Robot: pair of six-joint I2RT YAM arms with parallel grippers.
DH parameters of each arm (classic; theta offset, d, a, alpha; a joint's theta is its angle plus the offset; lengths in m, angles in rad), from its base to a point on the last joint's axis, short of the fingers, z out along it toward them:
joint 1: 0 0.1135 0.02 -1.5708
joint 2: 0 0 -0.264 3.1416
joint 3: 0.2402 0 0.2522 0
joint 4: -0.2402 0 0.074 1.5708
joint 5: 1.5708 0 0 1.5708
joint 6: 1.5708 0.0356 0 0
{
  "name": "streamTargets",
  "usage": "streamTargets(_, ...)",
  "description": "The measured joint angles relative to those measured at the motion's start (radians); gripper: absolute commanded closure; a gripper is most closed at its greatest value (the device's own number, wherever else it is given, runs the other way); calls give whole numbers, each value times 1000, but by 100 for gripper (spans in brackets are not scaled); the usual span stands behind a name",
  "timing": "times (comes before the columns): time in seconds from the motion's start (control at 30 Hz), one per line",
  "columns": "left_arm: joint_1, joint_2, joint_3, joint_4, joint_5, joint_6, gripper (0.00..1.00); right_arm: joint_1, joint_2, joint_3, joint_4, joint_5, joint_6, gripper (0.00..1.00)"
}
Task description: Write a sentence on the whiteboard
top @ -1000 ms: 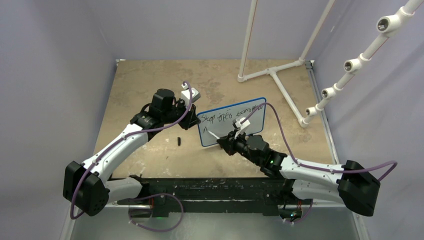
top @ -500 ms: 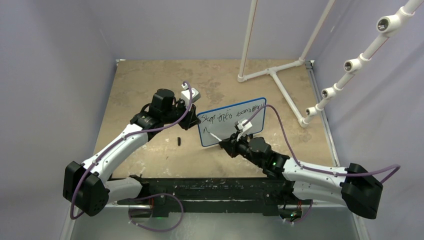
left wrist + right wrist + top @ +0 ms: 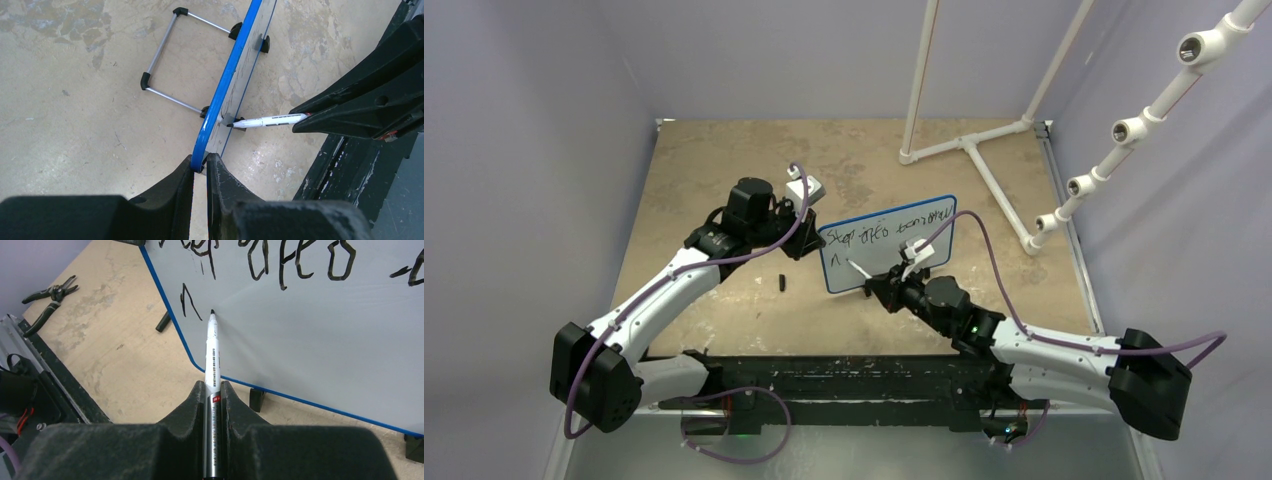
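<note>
The whiteboard (image 3: 886,252) stands upright on small black feet, blue-rimmed. My left gripper (image 3: 810,236) is shut on its left edge; in the left wrist view the blue rim (image 3: 227,75) sits pinched between the fingertips of that gripper (image 3: 200,162). The sentence (image 3: 886,232) runs along the top in black, also large in the right wrist view (image 3: 300,265), with a short stroke (image 3: 190,302) starting a second line. My right gripper (image 3: 213,386) is shut on a white marker (image 3: 212,352), whose black tip touches the board (image 3: 320,335) just right of that stroke.
A black marker cap (image 3: 780,282) lies on the tabletop left of the board. Pliers (image 3: 50,295) lie near the table's front edge. A white PVC pipe frame (image 3: 969,145) stands at the back right, and a pipe rack (image 3: 1124,130) leans along the right wall.
The right arm has shifted slightly right, carrying the marker tip a little along the board's second line. The left arm and board have stayed still.
</note>
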Motion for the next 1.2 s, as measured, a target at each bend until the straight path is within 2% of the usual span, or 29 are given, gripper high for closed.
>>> streamTargets(0.67, 5, 0, -5, 8, 3, 0, 87, 4, 48, 7, 23, -9, -3, 100)
streamTargets(1.2, 5, 0, -5, 9, 12, 0, 86, 4, -33, 7, -62, 55, 9, 100)
